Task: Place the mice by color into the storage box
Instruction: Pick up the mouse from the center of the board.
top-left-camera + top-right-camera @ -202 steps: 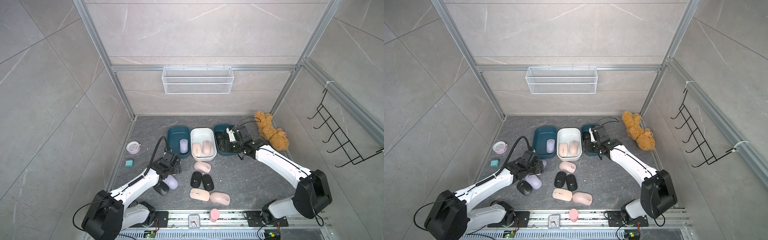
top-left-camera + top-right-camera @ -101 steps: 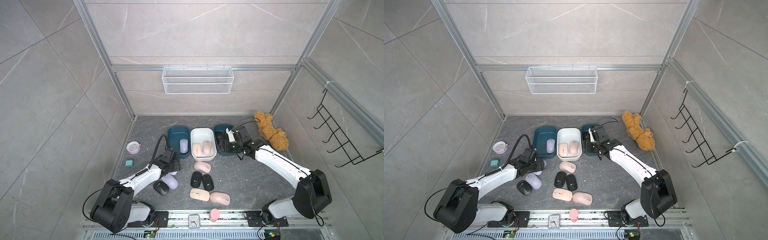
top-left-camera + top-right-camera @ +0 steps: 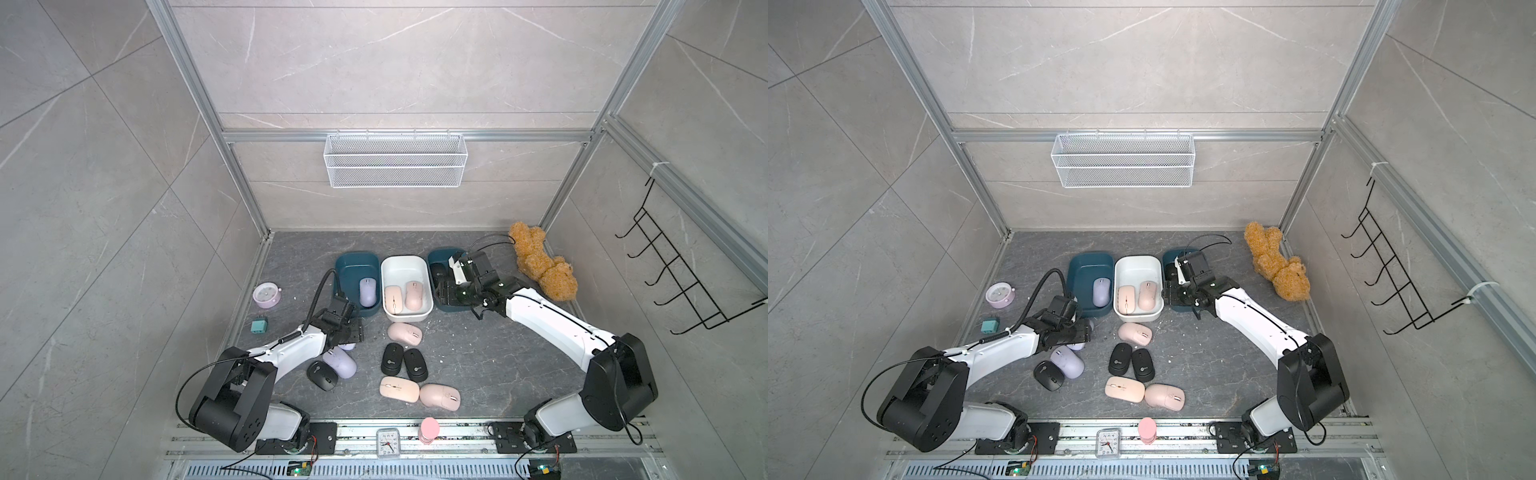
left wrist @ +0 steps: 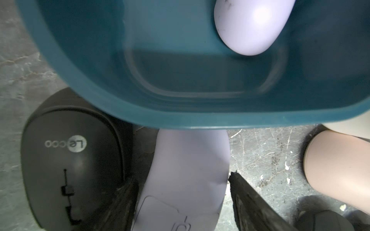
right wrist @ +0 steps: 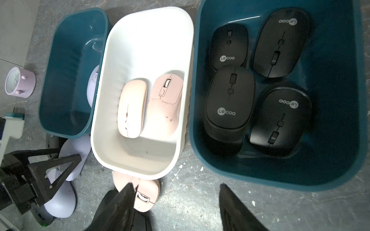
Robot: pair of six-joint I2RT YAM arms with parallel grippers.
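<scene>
our left tool straddles a lavender oval plastic mouse, nose hidden behind the rim of a teal plastic box; our right tool gapes over grey counter.

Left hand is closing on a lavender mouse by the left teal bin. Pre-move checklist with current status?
1. Grip: not yet. The left hand closes on both sides of the lavender mouse.
2. Colour match: ok. The left teal bin holds only a stored lavender mouse.
3. Room: ok. Bare bin floor shows beside it.
4. Rim clearance: not ok. In the left wrist view the bin hides the mouse's far end; probably lift first.
5. Path: ok. The right hand is open, empty, by the right teal bin, out of the way.
</scene>
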